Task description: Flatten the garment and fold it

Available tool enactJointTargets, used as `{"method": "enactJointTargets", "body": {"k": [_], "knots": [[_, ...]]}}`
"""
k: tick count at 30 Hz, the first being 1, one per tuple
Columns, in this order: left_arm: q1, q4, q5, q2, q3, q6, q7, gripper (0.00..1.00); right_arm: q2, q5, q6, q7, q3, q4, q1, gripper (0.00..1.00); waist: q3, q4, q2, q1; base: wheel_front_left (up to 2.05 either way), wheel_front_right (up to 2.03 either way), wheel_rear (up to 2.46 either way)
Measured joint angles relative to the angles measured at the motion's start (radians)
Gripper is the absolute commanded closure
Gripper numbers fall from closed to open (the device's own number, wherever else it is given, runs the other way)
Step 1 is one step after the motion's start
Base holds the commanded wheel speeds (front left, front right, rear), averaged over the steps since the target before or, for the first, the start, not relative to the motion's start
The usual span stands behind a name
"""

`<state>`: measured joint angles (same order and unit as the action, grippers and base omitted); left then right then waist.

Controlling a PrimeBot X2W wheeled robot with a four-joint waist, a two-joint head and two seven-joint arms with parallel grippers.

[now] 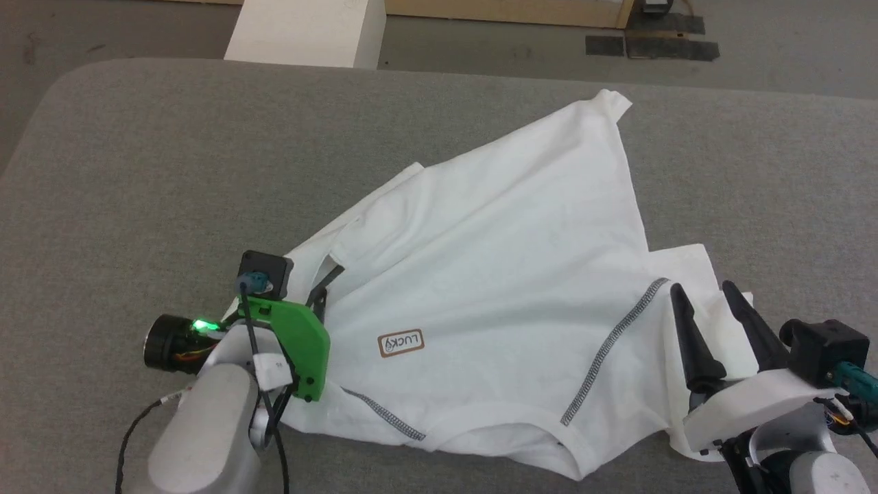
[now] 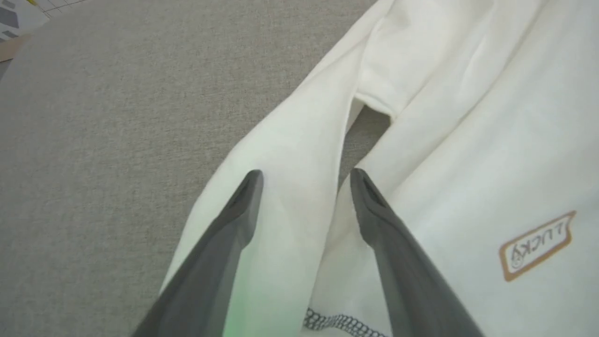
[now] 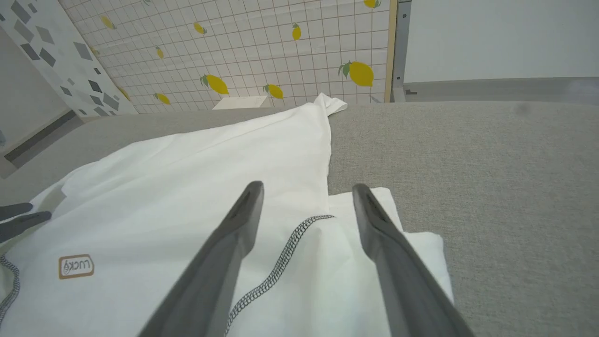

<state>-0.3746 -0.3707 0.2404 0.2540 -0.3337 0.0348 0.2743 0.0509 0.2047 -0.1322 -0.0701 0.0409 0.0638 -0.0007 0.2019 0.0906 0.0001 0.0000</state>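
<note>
Flattening stage, as I read it from the remote console. Nearest the robot, the left gripper (image 2: 306, 174) hangs low over the garment (image 1: 494, 274), its fingers released and empty and straddling the creased sleeve (image 2: 290, 150) on the robot's left. The right gripper (image 1: 702, 288) is likewise released and holds nothing, poised over the tucked sleeve (image 1: 686, 261) on the robot's right. Between them the neckline (image 1: 549, 429) lies at the near edge of the grey bench (image 1: 137, 171), flanked by dark zigzag stitching (image 1: 610, 350) and a small brown-edged label (image 1: 400, 343). Beyond, the body runs diagonally away, narrowing to a bunched corner (image 1: 610, 103) close to the far edge, so the cloth is spread but not square. I judge that folding has not begun. The next move calls for each gripper to come down, pinch its sleeve or shoulder, and draw outward until the tucked parts open. The thin fabric makes catching the right layers the delicate point. Past the bench stands a white box (image 1: 309, 34).
</note>
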Motion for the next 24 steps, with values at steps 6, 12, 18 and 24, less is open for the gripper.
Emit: {"method": "enactJointTargets", "body": {"k": [6,12,18,24], "knots": [[-0.056,-0.066,-0.02,0.001,0.005,0.042,0.071,0.86,0.0,0.001,0.0,0.002,0.001,-0.007,-0.005,0.0,0.019,-0.025,0.0,0.0,0.0,0.0,0.0],[-0.108,-0.045,-0.014,-0.009,0.025,0.051,-0.026,1.0,0.0,0.007,0.0,0.01,0.004,-0.016,-0.009,0.0,0.026,-0.029,0.0,0.0,0.0,0.0,0.0],[-0.191,0.02,0.044,-0.045,0.075,0.035,-0.207,1.0,0.0,0.009,0.0,0.013,0.011,-0.02,-0.013,0.0,0.02,-0.013,0.0,0.0,0.0,0.0,0.0],[-0.207,0.151,0.128,-0.027,0.178,0.018,-0.288,1.0,0.0,0.017,0.0,0.019,0.017,-0.023,-0.014,0.0,0.004,0.012,0.0,0.0,0.0,0.0,0.0]]}}
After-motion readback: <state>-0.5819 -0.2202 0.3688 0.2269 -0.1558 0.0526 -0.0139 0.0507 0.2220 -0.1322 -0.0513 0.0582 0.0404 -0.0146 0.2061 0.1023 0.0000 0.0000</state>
